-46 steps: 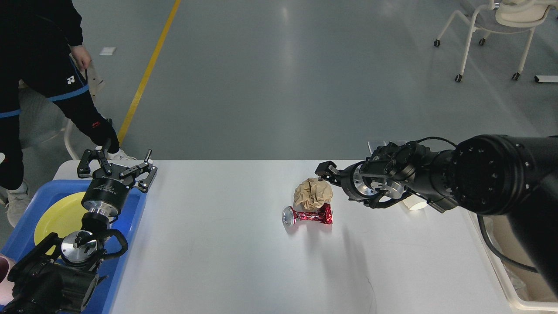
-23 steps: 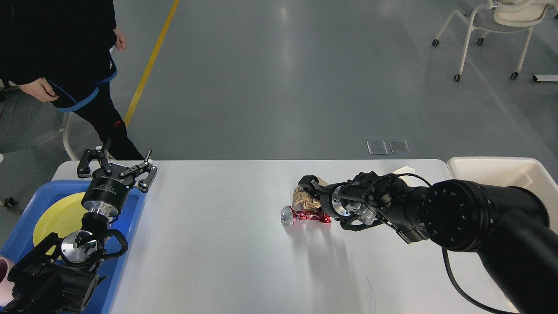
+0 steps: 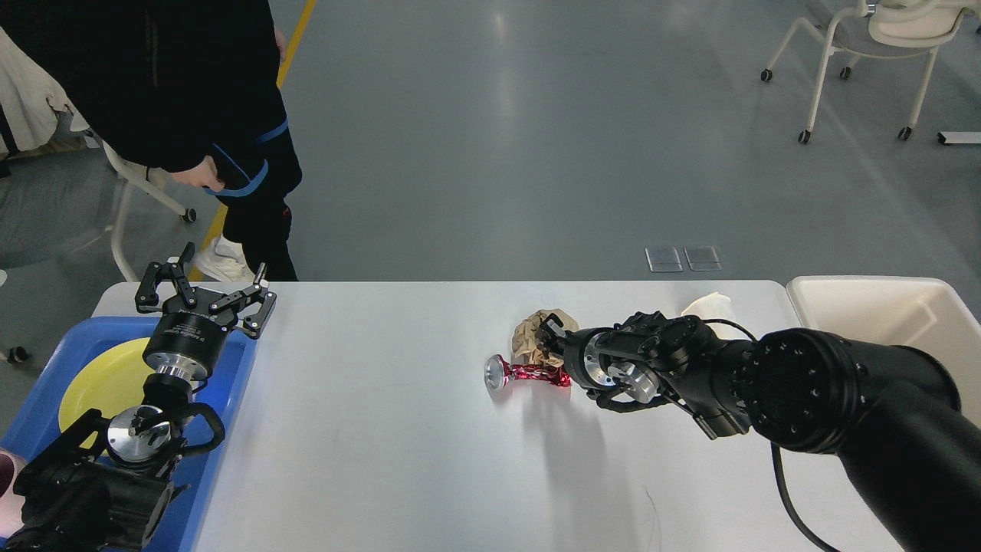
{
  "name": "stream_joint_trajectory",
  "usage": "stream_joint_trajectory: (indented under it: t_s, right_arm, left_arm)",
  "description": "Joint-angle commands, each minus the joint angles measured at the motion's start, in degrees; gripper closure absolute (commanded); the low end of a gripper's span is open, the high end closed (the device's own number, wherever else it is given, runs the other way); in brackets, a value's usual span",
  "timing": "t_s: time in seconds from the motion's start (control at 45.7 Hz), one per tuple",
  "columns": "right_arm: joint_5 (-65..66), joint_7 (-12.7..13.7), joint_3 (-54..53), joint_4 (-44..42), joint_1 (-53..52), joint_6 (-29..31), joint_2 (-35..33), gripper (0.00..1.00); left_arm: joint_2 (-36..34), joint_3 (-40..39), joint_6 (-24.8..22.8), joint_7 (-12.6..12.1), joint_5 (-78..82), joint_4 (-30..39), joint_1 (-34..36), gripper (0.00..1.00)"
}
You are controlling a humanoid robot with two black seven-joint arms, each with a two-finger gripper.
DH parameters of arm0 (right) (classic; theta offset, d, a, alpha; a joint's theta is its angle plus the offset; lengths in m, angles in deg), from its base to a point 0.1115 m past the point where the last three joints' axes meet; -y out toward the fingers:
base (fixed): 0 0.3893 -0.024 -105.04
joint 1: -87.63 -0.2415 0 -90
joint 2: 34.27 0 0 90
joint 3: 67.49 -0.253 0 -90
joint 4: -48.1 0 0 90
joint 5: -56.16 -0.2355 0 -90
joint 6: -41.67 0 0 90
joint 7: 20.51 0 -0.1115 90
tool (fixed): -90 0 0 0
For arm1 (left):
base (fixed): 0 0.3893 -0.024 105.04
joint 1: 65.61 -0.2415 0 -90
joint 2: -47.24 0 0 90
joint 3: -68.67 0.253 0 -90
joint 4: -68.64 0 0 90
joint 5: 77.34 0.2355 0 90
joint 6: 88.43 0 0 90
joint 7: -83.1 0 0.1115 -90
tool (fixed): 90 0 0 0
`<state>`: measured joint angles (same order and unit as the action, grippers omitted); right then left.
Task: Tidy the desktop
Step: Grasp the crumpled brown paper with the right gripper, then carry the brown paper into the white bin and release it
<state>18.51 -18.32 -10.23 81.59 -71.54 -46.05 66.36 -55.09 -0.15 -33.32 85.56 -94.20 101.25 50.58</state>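
Low, right claw [image 3: 549, 343] against paper wad [image 3: 534, 334]

The counter [image 3: 398, 460] is seen as a large white rectangular top with rounded corners, matte and smooth, lying flat and level. Faint scuffs are seen near its front edge. Most of its surface is taken up by bare white, lit with a soft sheen.
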Motion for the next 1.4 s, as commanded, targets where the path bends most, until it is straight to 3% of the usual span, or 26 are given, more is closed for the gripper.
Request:
stream_joint_trajectory:
  t_s: [0.0,0.438,0.569,0.81,0.919,1.182,1.379]
  right_arm:
    - [-0.1,0.0,0.0,0.0,-0.1,0.0,0.2,1.0]
    - [0.2,-0.3,0.8,5.6,-6.2,1.3,-2.8,1.0]
    - [0.7,-0.6,2.0,13.5,-12.2,3.3,-5.9,1.0]
    - [10.9,-2.5,7.3,36.1,-31.6,9.3,-14.5,1.0]
    - [19.0,-2.9,8.0,41.5,-41.2,14.9,-20.6,1.0]
    - [29.2,-3.2,10.2,42.3,-54.5,35.1,-32.1,1.0]
    - [37.7,-2.5,10.6,51.1,-65.6,39.8,-39.4,1.0]
  left_arm:
    - [0.0,0.0,0.0,0.0,0.0,0.0,0.0,0.03]
    - [-0.1,0.0,0.0,0.0,0.0,0.0,0.0,0.03]
    - [0.0,0.0,0.0,0.0,0.0,0.0,0.0,0.03]
    - [0.0,0.0,0.0,0.0,0.0,0.0,0.0,0.03]
    - [0.0,0.0,0.0,0.0,0.0,0.0,0.0,0.03]
    - [0.0,0.0,0.0,0.0,0.0,0.0,0.0,0.03]
    - [0.0,0.0,0.0,0.0,0.0,0.0,0.0,0.03]
